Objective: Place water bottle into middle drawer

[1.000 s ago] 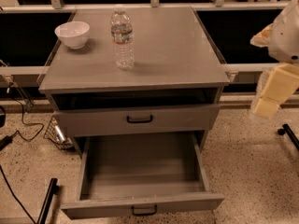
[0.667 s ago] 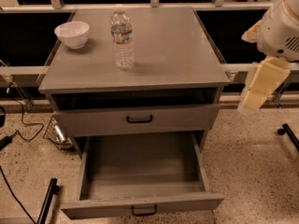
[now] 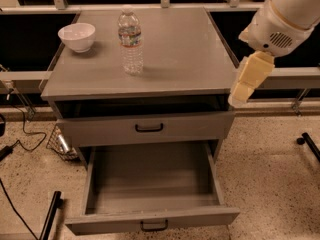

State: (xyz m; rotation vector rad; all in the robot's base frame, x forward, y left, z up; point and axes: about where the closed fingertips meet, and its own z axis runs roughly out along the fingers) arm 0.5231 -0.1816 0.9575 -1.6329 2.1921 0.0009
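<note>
The water bottle [image 3: 130, 42] stands upright on the grey cabinet top [image 3: 185, 54], left of centre; it is clear and ribbed with a white cap and a pale label. The middle drawer [image 3: 150, 179] is pulled out wide at the bottom of the cabinet, its flat grey floor bare and a black handle [image 3: 154, 226] on its front panel. My gripper [image 3: 246, 84], cream coloured under the white arm [image 3: 282, 19], hangs at the cabinet's right edge. It is well right of the bottle, holds nothing, and is above and right of the open drawer.
A white bowl [image 3: 76, 36] sits at the top's back left, beside the bottle. Another grey drawer front with a black handle [image 3: 149, 128] is above the open drawer. Cables and a black leg [image 3: 50, 216] lie on the speckled floor at left; a black leg [image 3: 310, 144] is at right.
The arm and gripper have moved left, from the right side of the view to the cabinet's right edge. Bottle, bowl and drawer have not moved.
</note>
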